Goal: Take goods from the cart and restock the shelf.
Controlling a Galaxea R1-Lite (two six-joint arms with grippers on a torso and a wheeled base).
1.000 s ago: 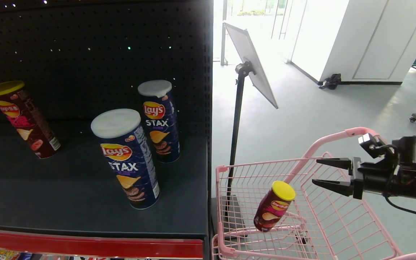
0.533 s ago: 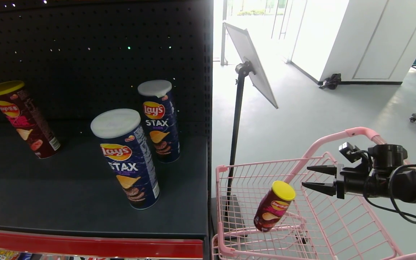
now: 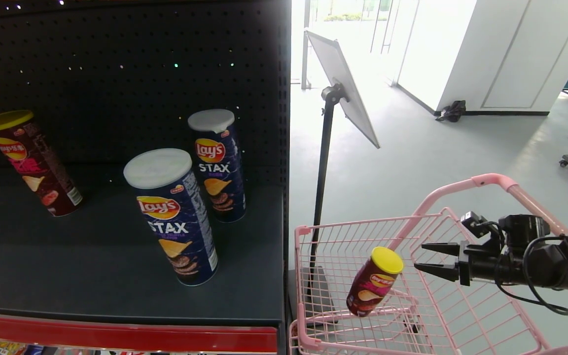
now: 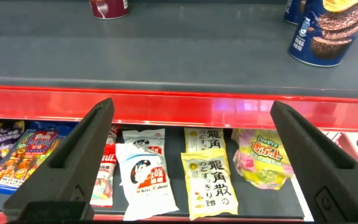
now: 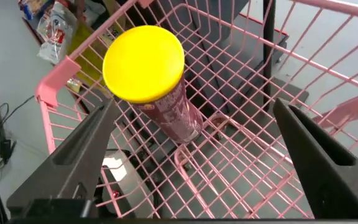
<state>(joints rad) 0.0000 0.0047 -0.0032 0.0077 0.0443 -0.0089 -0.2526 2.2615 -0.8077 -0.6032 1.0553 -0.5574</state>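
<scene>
A maroon chip can with a yellow lid [image 3: 374,281] [image 5: 156,84] leans tilted inside the pink wire cart [image 3: 427,222] [image 5: 241,155]. My right gripper [image 3: 424,257] [image 5: 197,149] hangs open just right of the can's lid, fingers pointing at it, with nothing between them. On the dark shelf [image 3: 116,266] stand two blue cans with white lids [image 3: 173,217] [image 3: 216,165] and a maroon yellow-lidded can [image 3: 30,161] at the far left. My left gripper [image 4: 197,155] is open in front of the shelf's red front edge [image 4: 179,106], empty.
A sign panel on a black stand [image 3: 340,88] rises behind the cart. Snack packets [image 4: 213,177] lie on the lower shelf below the red edge. Free shelf room lies between the left can and the blue cans.
My right gripper has moved left and down into the cart, closer to the yellow-lidded can. The cans and the cart have not moved.
</scene>
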